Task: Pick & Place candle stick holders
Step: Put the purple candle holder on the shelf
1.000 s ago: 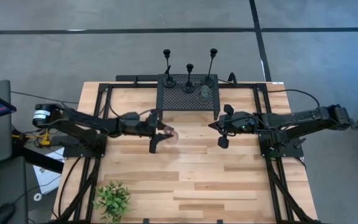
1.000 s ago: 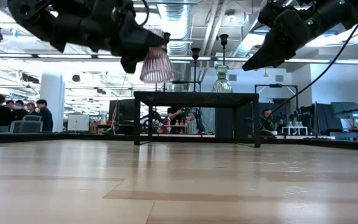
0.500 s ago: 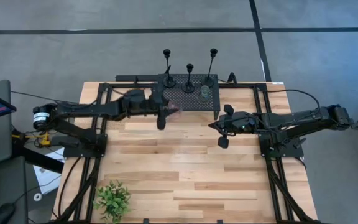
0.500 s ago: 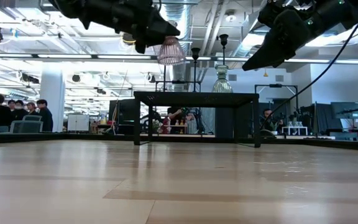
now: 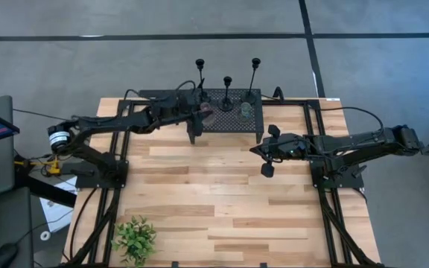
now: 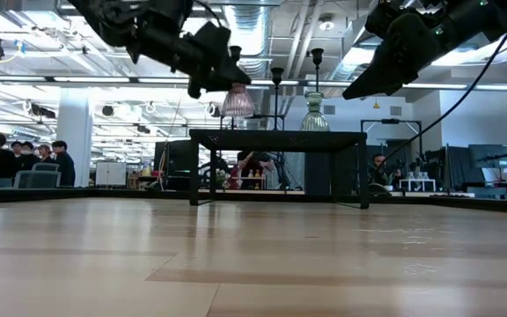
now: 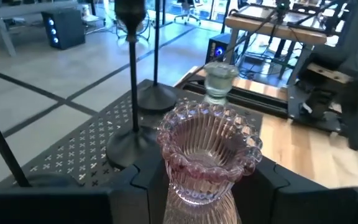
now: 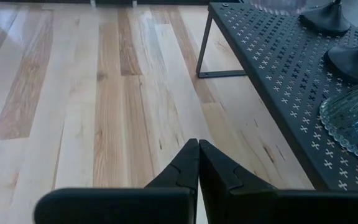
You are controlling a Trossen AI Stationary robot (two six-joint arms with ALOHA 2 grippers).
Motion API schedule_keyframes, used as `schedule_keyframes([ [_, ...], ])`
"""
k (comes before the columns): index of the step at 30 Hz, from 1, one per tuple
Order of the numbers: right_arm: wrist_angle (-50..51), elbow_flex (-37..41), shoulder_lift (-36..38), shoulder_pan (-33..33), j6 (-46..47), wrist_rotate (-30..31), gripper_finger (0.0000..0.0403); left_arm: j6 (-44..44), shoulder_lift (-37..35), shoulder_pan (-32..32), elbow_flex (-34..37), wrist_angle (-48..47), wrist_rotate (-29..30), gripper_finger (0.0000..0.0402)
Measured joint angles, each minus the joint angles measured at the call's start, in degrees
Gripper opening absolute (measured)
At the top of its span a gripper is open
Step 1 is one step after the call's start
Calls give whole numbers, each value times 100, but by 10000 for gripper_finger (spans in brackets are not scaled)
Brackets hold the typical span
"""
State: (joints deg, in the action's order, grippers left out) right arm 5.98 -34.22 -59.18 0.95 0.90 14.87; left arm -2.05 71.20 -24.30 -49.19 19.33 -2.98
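Three slim black candlesticks [image 5: 227, 88] stand on their round bases along the far edge of a black perforated stand [image 5: 226, 119]. My left gripper [image 5: 199, 115] is over the stand's left part, shut on a pink ribbed glass holder [image 7: 207, 149], which also shows in the low view [image 6: 236, 101]. A clear glass holder [image 5: 244, 112] stands on the stand near its right end. My right gripper [image 8: 197, 146] [image 5: 263, 152] is shut and empty, above the table just right of the stand. My left gripper pinches the pink holder between its two fingers [image 7: 148, 180] at the narrow neck [image 7: 194, 186] below the scalloped rim. The fingers come from the table's left, slanting down. The holder is upright, mouth up, its base a little above the stand's top.
A small leafy green plant [image 5: 135, 238] sits at the table's near left corner. The stand's near right leg [image 8: 204, 46] stands just ahead of my right gripper. Bare wood lies between the stand and the near edge. People sit in the room beyond [image 6: 25, 158].
My left gripper has carried the pink holder from the middle of the table toward the far edge and a little right, to above the stand's left part. The holder has stayed upright in the hold.
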Motion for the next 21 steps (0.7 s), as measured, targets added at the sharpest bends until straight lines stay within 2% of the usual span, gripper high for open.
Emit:
schedule_keyframes([
  [12,0,0,0,4,-1,2,1,-123,933,-83,-525,167,-2,141],
  [21,3,0,0,4,-105,0,1,-123,1102,-83,-529,132,348,141],
])
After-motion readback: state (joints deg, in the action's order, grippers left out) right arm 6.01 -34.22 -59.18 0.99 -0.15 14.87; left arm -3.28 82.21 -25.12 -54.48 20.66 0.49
